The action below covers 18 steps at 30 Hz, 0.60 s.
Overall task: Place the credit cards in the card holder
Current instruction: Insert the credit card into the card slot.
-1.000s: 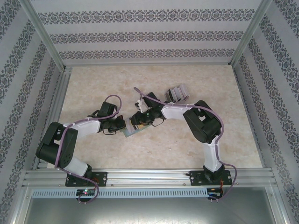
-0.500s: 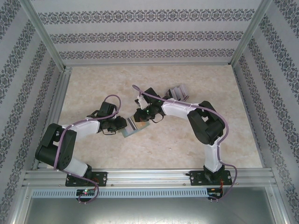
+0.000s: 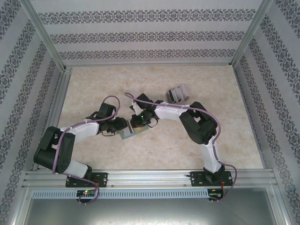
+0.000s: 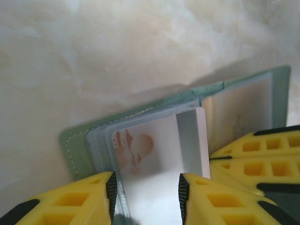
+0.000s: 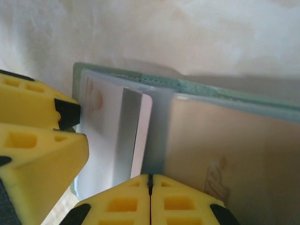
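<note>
Open sage-green card holder (image 4: 140, 112), pale card (image 4: 154, 159) in clear sleeve (image 5: 157, 131); left fingers (image 4: 70, 201) apart, right fingers (image 5: 117, 201) shut.

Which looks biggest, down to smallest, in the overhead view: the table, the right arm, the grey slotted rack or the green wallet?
1. table
2. right arm
3. grey slotted rack and green wallet: about alike here; the wallet is partly covered, so I won't rank them.

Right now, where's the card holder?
In the top view, the card holder lies open mid-table, between the left hand and the right hand, on the near side of the grey rack.
</note>
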Available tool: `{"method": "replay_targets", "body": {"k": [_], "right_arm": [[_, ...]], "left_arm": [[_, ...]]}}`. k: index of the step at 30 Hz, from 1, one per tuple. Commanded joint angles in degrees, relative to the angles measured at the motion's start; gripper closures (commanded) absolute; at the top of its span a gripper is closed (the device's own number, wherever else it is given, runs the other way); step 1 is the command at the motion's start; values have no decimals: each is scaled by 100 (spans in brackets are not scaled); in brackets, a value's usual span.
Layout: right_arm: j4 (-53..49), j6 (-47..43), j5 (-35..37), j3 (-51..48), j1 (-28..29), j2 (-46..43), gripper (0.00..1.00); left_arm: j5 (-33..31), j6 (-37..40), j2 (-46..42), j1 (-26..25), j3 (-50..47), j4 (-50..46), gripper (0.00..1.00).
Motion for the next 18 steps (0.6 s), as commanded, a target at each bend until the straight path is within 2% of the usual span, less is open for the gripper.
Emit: {"method": "replay_targets", "body": {"k": [1, 4, 9, 18], "right_arm": [[-144, -205, 32, 186, 107, 127, 92], [67, -105, -208, 35, 44, 41, 91], [-124, -226, 26, -168, -80, -514, 91], [-31, -129, -324, -1203, -45, -1342, 89]], "left_arm": [[45, -119, -46, 18, -31, 29, 58], [45, -142, -118, 23, -9, 11, 58], [-186, 27, -178, 34, 323, -327, 58], [-313, 728, 832, 303, 1487, -806, 61]]}}
